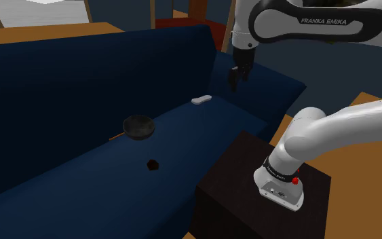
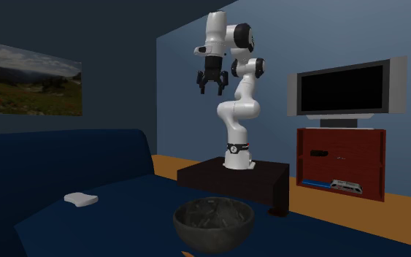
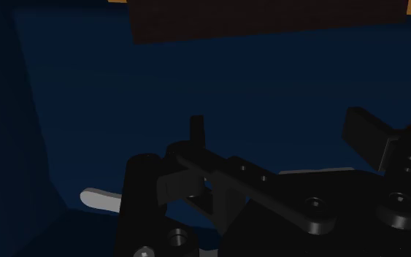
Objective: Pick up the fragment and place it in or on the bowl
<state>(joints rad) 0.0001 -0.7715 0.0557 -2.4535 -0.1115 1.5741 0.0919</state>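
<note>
The sofa (image 1: 60,88), dark blue, runs across the shoulder view. The bowl (image 1: 139,127), dark and round, stands upright on its seat. The fragment (image 1: 153,163), a small dark lump, lies on the seat a little right of the bowl and nearer the camera. It is apart from the bowl and nothing touches it. Farther right of the bowl, toward the backrest, a flat white slab (image 1: 201,100) lies on the seat. Right of that, and well above the bowl, the gripper (image 1: 235,85) hangs in the air and points down. Its fingers stand apart with nothing between them. The white arm (image 1: 332,125) bends down from it to the stand (image 1: 230,183), a dark box at the sofa's front edge, well right of the bowl.

In the second exterior view a landscape painting (image 2: 28,77) hangs on the wall far left of the bowl, and the slab lies left of the bowl on the seat. The bowl sits close to the camera. Behind it is the stand, and high above it the spread fingers of the gripper. Right of the bowl a TV (image 2: 342,87) stands in front of the blue wall on a red cabinet (image 2: 342,142).

The wrist view looks down on the blue seat, with the slab beside the gripper's body.
</note>
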